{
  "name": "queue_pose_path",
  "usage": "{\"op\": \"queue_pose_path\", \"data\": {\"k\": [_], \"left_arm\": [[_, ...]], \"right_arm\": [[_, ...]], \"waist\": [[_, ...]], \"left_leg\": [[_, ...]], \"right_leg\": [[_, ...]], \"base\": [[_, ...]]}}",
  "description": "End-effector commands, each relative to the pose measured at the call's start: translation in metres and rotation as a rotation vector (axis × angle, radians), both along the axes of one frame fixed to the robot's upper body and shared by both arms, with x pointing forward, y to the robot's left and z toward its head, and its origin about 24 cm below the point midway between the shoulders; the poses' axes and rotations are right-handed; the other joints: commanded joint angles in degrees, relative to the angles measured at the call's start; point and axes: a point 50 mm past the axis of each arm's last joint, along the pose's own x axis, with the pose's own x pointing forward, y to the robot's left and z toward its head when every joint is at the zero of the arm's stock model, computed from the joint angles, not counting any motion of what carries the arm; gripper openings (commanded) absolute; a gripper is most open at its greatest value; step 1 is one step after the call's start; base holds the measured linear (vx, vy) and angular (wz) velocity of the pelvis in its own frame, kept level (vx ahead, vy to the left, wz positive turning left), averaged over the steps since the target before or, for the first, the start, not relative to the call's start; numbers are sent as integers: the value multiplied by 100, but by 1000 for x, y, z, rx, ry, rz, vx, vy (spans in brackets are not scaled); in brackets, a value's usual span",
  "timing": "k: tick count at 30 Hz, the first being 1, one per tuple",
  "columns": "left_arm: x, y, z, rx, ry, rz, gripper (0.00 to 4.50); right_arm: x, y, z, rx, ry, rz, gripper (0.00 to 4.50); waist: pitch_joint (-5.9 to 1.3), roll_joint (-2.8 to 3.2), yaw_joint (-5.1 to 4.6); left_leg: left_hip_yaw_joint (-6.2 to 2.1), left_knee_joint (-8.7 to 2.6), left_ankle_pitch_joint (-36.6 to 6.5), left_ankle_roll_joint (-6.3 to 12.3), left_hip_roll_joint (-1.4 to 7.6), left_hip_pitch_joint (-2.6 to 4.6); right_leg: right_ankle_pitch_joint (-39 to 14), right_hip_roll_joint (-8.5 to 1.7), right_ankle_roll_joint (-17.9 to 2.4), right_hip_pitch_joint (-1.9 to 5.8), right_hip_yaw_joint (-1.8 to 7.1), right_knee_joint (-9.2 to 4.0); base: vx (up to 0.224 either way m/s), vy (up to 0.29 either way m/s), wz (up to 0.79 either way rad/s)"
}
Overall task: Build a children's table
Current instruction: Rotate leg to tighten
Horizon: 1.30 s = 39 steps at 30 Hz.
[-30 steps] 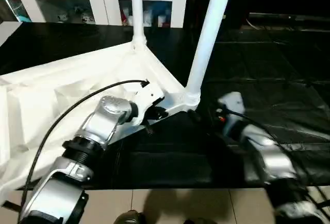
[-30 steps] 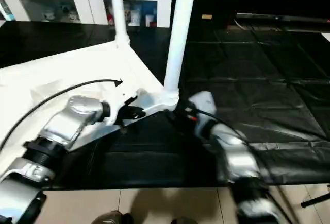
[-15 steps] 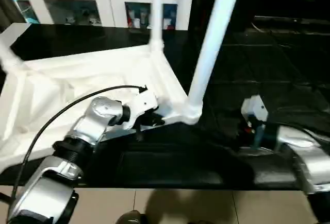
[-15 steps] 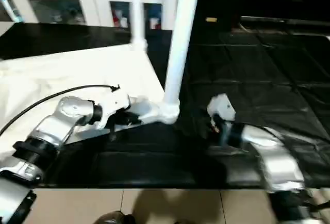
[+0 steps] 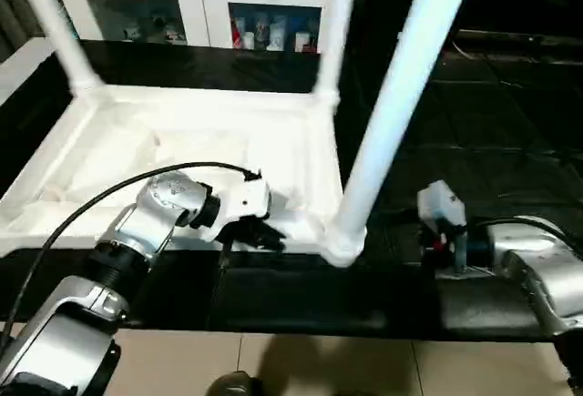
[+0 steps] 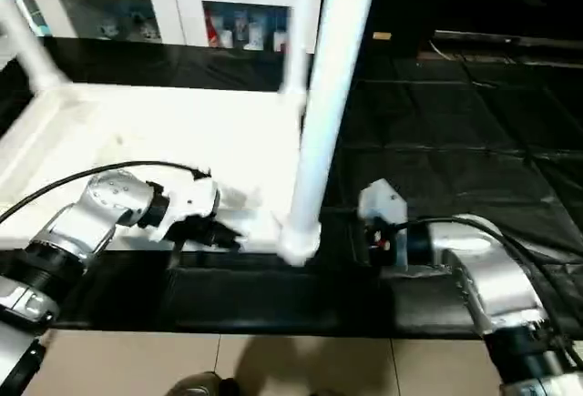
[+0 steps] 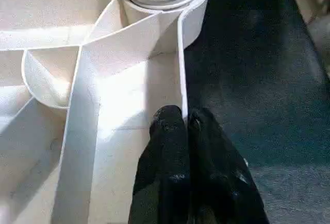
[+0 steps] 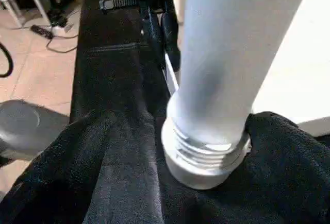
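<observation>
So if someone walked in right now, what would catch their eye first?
The white upside-down table top lying on the black mat, with legs standing up from its corners, the nearest leg biggest. The left gripper pinches the top's near rim beside that leg's threaded socket.

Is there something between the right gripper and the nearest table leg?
Nothing visible. The open right gripper sits just right of the nearest leg, level with its threaded base; its fingers reach right up to the leg, one on either side.

Silver forearms [image 5: 137, 232]; black cables [image 5: 109, 191]; white wrist housings [image 5: 246, 200]
</observation>
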Motion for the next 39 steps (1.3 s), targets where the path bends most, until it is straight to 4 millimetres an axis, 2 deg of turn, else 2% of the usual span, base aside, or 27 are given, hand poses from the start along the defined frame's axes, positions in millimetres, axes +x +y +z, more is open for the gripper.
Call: {"op": "queue_pose_path", "data": {"k": [1, 4, 7, 11, 13, 16, 24, 26, 29, 39], "left_arm": [[-8, -12, -2, 21, 5, -105, 0], [-10, -14, 0, 18, 10, -125, 0], [-12, -15, 1, 17, 12, -144, 0], [-14, -16, 0, 22, 15, -162, 0], [-15, -16, 1, 22, 15, -163, 0], [-16, -17, 1, 22, 15, -167, 0], [-14, -15, 0, 30, 13, -154, 0], [-14, -15, 0, 31, 13, -151, 0], [-14, -15, 0, 32, 12, -148, 0], [-12, -13, 0, 34, 9, -135, 0]], "right_arm": [[2, 4, 0, -7, -2, 30, 448], [4, 5, -2, -11, 3, 37, 448], [6, 6, -3, -12, 9, 48, 448], [7, 8, -5, -10, 19, 54, 448], [8, 8, -6, -10, 21, 55, 419], [8, 9, -7, -2, 33, 64, 407], [4, 10, -9, 13, 56, 90, 324], [4, 10, -9, 14, 58, 93, 321], [4, 10, -10, 15, 59, 94, 283], [1, 10, -13, 20, 69, 97, 270]], "waist": [[-415, 10, -40], [-417, 13, -1], [-421, 19, -2], [-421, 10, 7], [-423, 6, 6], [-423, 15, 8], [-442, 28, 11], [-443, 22, 12], [-449, 26, 16], [-477, 28, 25]], "left_leg": [[-402, -509, -1111, 33, 871, 206], [-388, -498, -1059, 39, 879, 224], [-389, -507, -1027, 54, 878, 219], [-389, -494, -1046, 60, 871, 207], [-392, -497, -1038, 55, 878, 208], [-388, -493, -1046, 53, 870, 204], [-388, -488, -981, 93, 869, 209], [-388, -484, -978, 97, 866, 202], [-389, -479, -958, 97, 870, 202], [-384, -459, -848, 126, 864, 201]], "right_leg": [[-455, -828, -1574, 186, 424, -370], [-439, -829, -1558, 178, 430, -380], [-340, -809, -1564, 182, 415, -355], [-419, -835, -1561, 195, 422, -370], [-431, -825, -1556, 195, 421, -368], [-440, -824, -1566, 197, 418, -367], [-301, -810, -1584, 198, 406, -347], [-301, -818, -1591, 206, 409, -349], [-285, -821, -1595, 207, 408, -350], [-129, -816, -1623, 217, 398, -323]], "base": [[0, 0, 0], [0, 0, 0], [0, 0, 0], [0, 0, 0], [0, 0, 0], [0, 0, 0], [0, 0, 0], [0, 0, 0], [0, 0, 0], [0, 0, 0]]}}
